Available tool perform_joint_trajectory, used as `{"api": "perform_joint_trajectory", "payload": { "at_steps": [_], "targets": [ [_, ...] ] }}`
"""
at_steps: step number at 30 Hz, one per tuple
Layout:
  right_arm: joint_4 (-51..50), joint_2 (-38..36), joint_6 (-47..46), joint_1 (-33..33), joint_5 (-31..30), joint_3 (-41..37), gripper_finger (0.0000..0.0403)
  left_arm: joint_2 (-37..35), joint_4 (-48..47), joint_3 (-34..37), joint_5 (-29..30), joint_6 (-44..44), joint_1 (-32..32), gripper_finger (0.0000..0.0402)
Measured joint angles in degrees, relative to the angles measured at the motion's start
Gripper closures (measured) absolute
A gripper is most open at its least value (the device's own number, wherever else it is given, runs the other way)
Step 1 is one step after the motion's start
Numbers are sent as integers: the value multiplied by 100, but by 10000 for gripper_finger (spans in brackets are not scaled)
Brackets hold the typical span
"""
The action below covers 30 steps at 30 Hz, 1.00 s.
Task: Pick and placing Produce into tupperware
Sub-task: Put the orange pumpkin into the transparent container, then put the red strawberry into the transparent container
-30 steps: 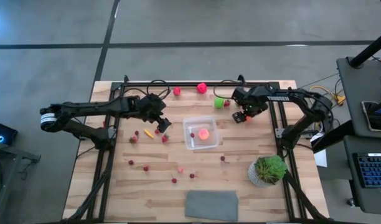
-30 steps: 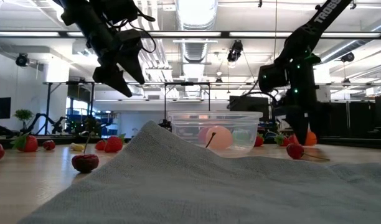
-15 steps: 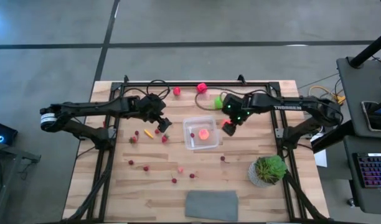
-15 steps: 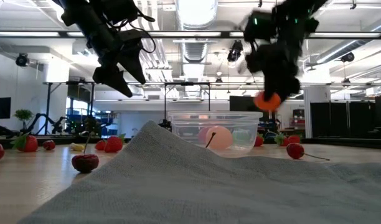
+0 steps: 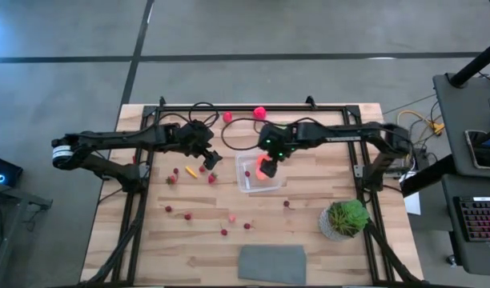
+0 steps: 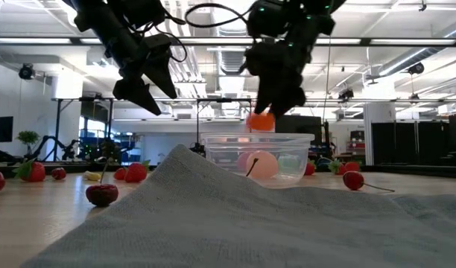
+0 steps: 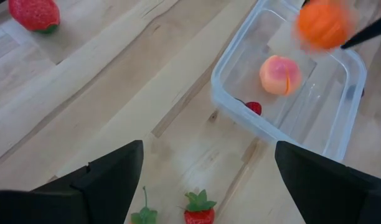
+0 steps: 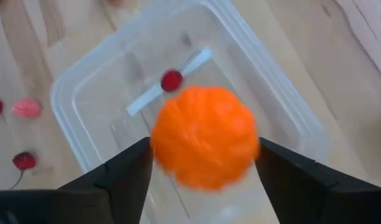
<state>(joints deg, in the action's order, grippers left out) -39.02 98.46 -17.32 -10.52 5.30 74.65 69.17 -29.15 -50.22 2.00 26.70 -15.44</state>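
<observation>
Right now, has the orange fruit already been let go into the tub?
No, the orange fruit sits between the right gripper fingers, above the tupperware.

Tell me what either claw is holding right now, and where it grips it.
The right claw pinches an orange fruit by its two opposite sides, above the clear tub. The left claw is open, holding nothing.
</observation>
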Motion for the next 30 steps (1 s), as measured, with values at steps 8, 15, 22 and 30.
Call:
{"api": "perform_joint_trajectory", "payload": {
  "at_steps": [8,15,22,30],
  "targets": [
    [-642,555,258,-51,-94,704,78,0,-2,2,-1,2,-2,52],
    [-760,124,129,-100,-737,714,56,39,-4,2,-19,0,-2,52],
    [-941,-807,-80,-242,-2007,467,55,303,-1173,18,268,-55,4,52],
    [-1161,-1827,-427,-574,-2203,-161,53,575,-1678,380,695,-688,162,53]
  ]
}}
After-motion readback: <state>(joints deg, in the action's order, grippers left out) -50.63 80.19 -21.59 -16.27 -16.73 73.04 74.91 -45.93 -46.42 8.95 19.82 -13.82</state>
